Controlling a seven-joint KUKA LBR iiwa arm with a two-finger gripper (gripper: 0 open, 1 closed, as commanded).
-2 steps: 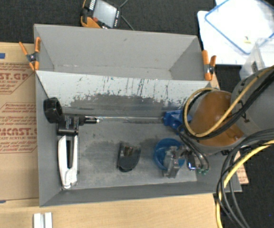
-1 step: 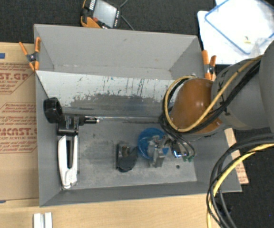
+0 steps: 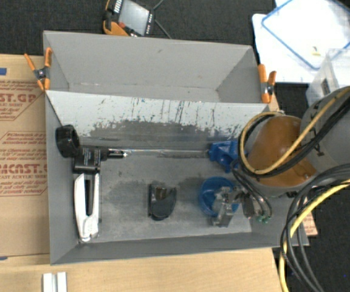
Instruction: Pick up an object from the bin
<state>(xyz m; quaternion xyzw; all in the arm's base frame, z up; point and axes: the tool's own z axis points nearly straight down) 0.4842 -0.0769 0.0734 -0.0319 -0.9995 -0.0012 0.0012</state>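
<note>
The grey bin (image 3: 150,59) leaves little room at the frame's lower right, where the end effector (image 3: 225,208) sits over a round blue object (image 3: 208,194); I cannot tell how wide it stands. An off-centre grasp could likely push that blue piece against the near wall, or towards the small dark object (image 3: 161,201) at its left.

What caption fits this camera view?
Gripper over a blue round thing at the bin's right; dark lump to its left.

"CAST ACRYLIC SHEET" on cardboard (image 3: 11,157)
</note>
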